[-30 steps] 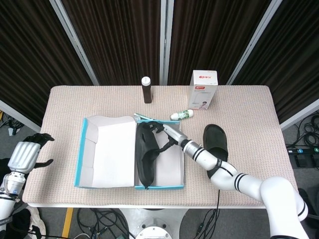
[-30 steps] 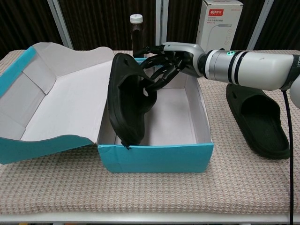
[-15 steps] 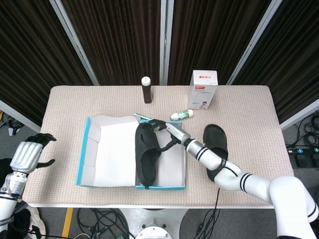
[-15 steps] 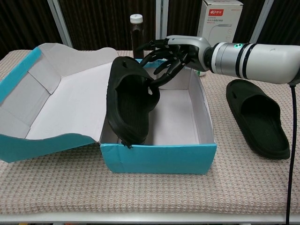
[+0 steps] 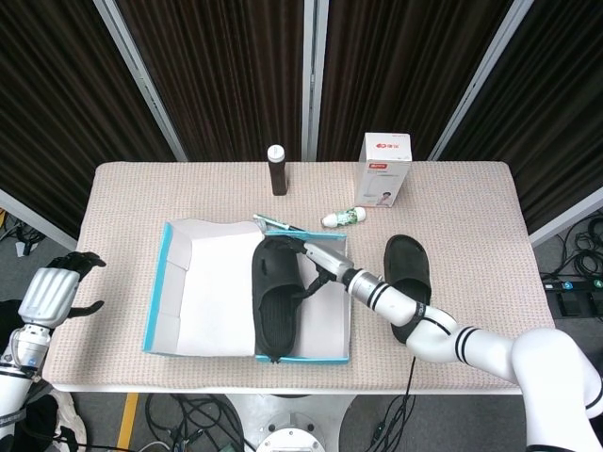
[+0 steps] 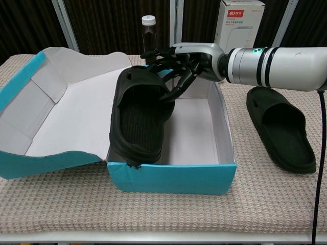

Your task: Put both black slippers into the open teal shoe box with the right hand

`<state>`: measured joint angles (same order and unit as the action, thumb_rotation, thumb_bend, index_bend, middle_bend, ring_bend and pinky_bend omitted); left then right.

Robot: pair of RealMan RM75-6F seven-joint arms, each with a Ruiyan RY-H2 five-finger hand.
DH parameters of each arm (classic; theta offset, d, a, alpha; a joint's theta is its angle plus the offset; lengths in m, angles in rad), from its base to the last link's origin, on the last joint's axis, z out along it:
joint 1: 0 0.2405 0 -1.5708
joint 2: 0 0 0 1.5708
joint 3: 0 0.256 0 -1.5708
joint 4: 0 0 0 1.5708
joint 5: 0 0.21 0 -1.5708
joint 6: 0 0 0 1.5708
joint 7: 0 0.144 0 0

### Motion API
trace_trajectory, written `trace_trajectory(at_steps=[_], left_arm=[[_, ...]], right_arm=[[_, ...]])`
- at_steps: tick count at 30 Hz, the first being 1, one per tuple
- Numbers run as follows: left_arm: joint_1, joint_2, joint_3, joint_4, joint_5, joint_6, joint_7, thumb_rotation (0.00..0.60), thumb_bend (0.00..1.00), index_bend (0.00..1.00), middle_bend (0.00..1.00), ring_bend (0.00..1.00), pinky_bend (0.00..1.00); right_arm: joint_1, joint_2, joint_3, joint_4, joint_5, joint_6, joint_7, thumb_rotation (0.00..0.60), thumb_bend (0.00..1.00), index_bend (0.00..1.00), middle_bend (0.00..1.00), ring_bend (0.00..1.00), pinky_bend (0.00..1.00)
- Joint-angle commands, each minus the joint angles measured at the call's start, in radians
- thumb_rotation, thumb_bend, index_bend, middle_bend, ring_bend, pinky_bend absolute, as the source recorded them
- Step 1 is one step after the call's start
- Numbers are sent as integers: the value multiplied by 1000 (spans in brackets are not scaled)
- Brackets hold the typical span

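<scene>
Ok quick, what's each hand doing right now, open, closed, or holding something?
Left hand: open, holding nothing, off the table's left edge.
Right hand: fingers gripping the black rubber slipper inside the open teal cardboard shoe box.

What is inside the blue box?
One black rubber slipper lies inside the open teal cardboard shoe box, along its left side, with the right robot hand at its strap. The slipper covers the floor beneath it.

matt rubbery slipper (image 6: 139, 118), cardboard box (image 6: 173, 177), woven cloth (image 6: 265, 204)
</scene>
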<state>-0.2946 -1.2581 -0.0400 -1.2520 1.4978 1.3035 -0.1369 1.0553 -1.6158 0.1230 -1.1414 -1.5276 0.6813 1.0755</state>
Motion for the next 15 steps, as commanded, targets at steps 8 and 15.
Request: trace_trajectory(at_steps=[8, 15], left_arm=[[-1, -1, 0, -3, 1, 0, 3, 600, 134, 316, 258, 219, 323], [-1, -2, 0, -2, 1, 2, 6, 600, 134, 316, 258, 219, 323]], right_arm=[[-3, 23, 0, -31, 10, 16, -22, 600, 0, 15, 79, 0, 94], [-34, 12, 38, -64, 27, 115, -42, 600, 0, 15, 171, 26, 138]])
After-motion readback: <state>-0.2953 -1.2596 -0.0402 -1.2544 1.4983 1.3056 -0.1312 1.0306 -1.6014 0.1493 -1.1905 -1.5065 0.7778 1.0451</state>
